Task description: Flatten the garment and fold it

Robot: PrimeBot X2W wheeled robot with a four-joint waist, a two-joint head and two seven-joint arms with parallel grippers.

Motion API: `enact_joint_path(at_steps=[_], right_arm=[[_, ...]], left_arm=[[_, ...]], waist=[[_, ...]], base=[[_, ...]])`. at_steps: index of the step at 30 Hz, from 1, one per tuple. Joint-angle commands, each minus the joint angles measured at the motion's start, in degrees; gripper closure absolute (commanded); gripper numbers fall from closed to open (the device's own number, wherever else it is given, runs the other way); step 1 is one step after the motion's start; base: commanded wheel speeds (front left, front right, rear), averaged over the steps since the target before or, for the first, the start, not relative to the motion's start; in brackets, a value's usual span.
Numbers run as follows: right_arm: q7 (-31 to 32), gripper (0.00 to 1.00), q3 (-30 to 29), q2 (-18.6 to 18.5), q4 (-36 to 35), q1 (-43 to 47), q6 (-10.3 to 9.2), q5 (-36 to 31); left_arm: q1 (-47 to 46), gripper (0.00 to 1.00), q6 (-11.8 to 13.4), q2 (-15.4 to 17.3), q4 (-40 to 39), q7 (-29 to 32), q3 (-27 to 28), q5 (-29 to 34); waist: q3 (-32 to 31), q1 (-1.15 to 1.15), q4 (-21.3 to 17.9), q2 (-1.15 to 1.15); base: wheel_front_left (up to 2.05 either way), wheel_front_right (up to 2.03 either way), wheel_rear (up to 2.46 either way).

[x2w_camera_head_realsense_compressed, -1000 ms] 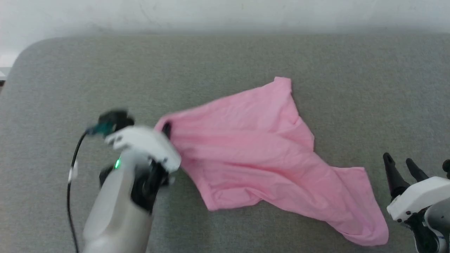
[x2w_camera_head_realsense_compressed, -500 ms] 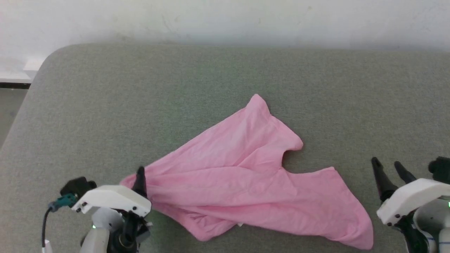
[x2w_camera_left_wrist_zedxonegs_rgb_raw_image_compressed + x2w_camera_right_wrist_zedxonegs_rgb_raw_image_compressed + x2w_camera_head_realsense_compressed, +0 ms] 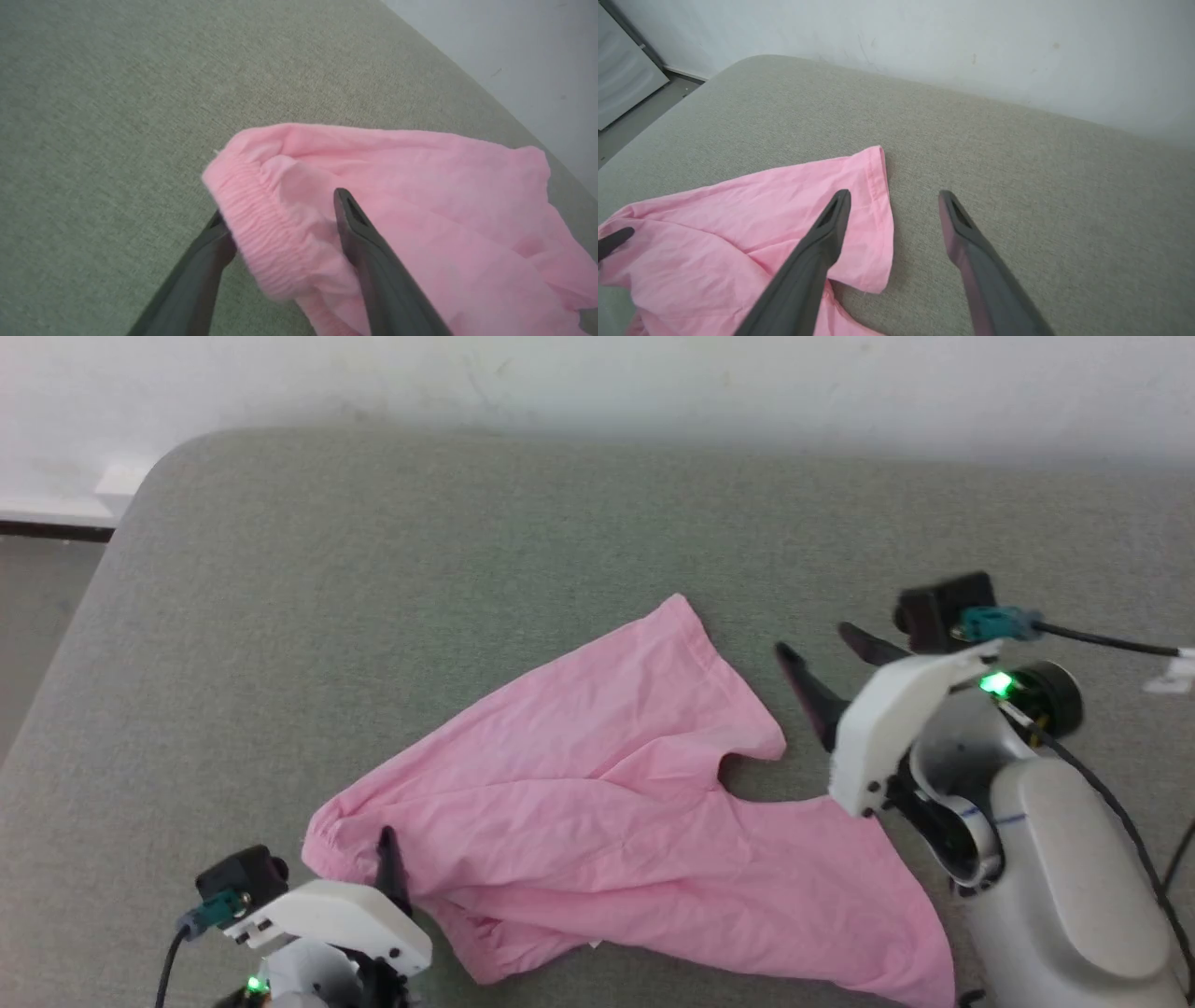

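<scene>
- The left gripper (image 3: 279, 205) is released, its fingers spread to either side of the ruffled elastic band of the garment (image 3: 607, 803).
- The right gripper (image 3: 894, 195) is wide open and empty, at the garment's hemmed leg end.
- The garment lies crumpled on the grey padded surface (image 3: 373, 569).
- A pale wall (image 3: 653, 373) stands beyond the garment.

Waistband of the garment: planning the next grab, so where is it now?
The waistband is the garment's lower-left end in the head view, lying between the open left claw's fingers.
</scene>
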Motion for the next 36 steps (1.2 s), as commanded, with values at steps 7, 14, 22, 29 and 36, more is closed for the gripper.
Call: enact_joint_path(at_steps=[7,14,22,29,36], right_arm=[[-2.0,0.00,3.3,-0.4,4.6,-2.3,-0.05,1.9],[-1.7,0.00,3.6,-1.6,7.1,-1.8,-0.05,1.4],[3.8,0.00,8.4,-2.4,13.6,-6.0,-0.05,-2.1],[6.9,0.00,12.7,-1.7,24.0,-13.2,-0.05,-6.9],[8.9,0.01,19.0,-1.8,31.4,-15.0,-0.05,-5.4]], left_arm=[[3.4,0.00,3.3,1.9,-2.2,1.1,1.4,0.5],[4.8,0.00,7.2,6.2,-11.5,-5.6,2.9,7.4],[3.7,0.00,4.0,8.2,-13.1,-16.6,-3.5,17.6],[2.0,0.00,2.8,5.0,-10.5,-17.8,-3.9,18.0],[0.8,0.00,1.4,3.2,-9.7,-17.9,-2.5,18.4]], waist=[[0.0,0.00,1.4,0.00],[-0.4,0.00,1.2,0.00],[1.6,0.00,0.8,0.00],[4.5,0.00,2.8,0.00],[6.0,0.00,3.8,0.00]], base=[[0.00,0.00,0.00],[0.00,0.00,0.00],[0.00,0.00,0.00],[0.00,0.00,0.00],[0.00,0.00,0.00]])
